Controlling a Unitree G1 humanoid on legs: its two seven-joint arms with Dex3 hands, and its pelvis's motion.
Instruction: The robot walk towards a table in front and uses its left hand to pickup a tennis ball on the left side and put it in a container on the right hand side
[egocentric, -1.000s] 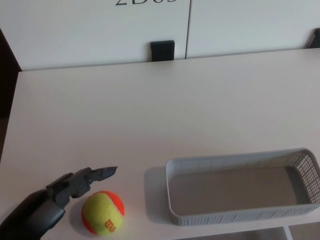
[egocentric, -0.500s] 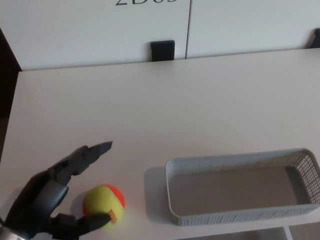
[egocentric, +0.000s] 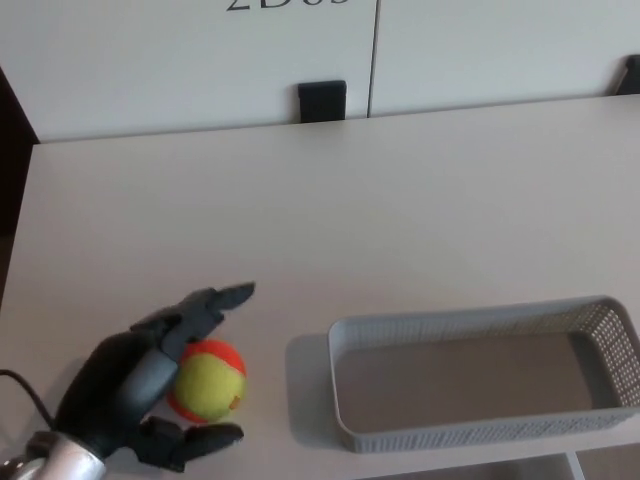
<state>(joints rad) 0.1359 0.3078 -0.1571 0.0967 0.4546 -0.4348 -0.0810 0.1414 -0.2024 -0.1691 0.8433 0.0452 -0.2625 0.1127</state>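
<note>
Yellow and orange, the tennis ball (egocentric: 209, 381) sits inside the left hand (egocentric: 128, 392). The hand is open around it. Two black fingers (egocentric: 212, 301) reach past the far side of the ball and the thumb (egocentric: 196, 441) reaches past the near side, but the hand is not yet gripping the ball.

The hand is close to the near edge of the white table (egocentric: 300, 200), and the table's left edge is just to the hand's left, with a dark gap past it. To the right of the hand, near but not touching, lies the grey mesh container (egocentric: 336, 385). It is long, low and has nothing in it, and its near wall runs along the table's near edge. Past the fingers the table top is wide and bare all the way to the back edge, where a small black block (egocentric: 322, 100) stands against white panels (egocentric: 150, 60)
</note>
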